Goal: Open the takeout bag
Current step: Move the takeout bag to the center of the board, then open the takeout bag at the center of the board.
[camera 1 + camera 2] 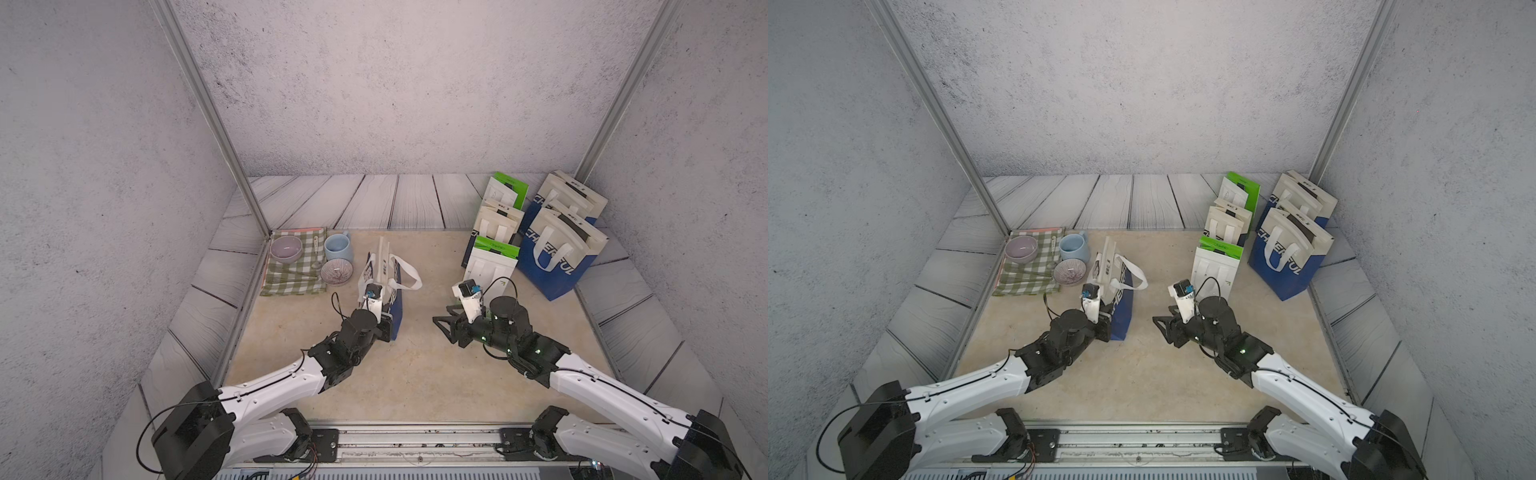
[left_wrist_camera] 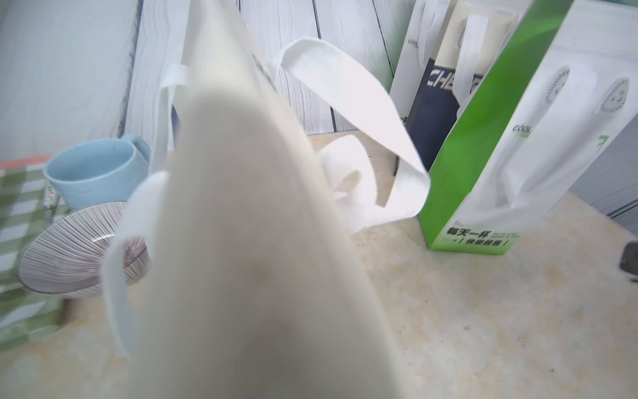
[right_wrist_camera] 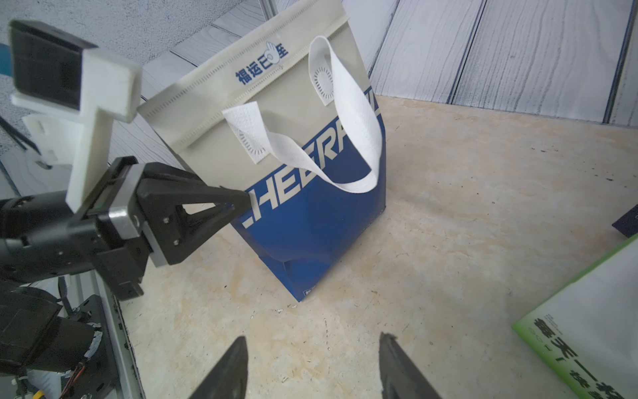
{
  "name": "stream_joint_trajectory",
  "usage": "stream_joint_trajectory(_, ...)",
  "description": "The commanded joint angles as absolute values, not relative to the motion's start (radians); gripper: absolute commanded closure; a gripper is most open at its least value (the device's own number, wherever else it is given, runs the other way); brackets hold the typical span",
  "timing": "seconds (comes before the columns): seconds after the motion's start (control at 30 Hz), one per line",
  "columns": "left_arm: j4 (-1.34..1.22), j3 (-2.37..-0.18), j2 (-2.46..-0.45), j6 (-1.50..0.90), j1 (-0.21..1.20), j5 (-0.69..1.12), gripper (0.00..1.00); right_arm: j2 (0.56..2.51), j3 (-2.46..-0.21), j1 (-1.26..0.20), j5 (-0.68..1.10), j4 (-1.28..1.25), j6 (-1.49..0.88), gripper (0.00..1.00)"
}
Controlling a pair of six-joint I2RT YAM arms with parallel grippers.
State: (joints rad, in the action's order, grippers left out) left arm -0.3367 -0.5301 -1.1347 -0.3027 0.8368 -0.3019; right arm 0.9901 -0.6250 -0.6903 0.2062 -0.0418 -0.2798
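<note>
Left jaws pinching takeout bag point(image 3: 310, 224), top closed

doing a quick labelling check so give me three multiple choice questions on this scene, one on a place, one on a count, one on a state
1. The light blue mug stands: A) among the bags on the right; B) just behind the striped bowl; C) between the two grippers.
2. How many bowls are out? A) one; B) four; C) two.
3. The top of the takeout bag is: A) closed flat; B) spread wide open; C) torn off.

Answers: 1 B, the mug sits directly beyond the striped bowl in both top views. 2 C, only the striped bowl and the purple bowl show. 3 A, the right wrist view shows the top band pressed together.
</note>
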Motion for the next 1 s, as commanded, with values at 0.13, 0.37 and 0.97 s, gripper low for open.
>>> stream_joint_trajectory(0.13,-0.363,-0.482,-1.008,-0.178,0.779,-0.146,1.0,0.97,-0.617,-0.685,0.211,-0.035,-0.29,0.4)
stream_joint_trajectory(0.37,-0.303,-0.467,-0.93,-0.087,0.751,0.132,1.0,0.94,-0.61,-0.685,0.272,-0.058,-0.295,0.39)
stream_joint_trajectory(0.97,-0.357,-0.397,-0.963,-0.087,0.75,0.275,1.0,0.969,-0.623,-0.688,0.429,-0.351,-0.743,0.41)
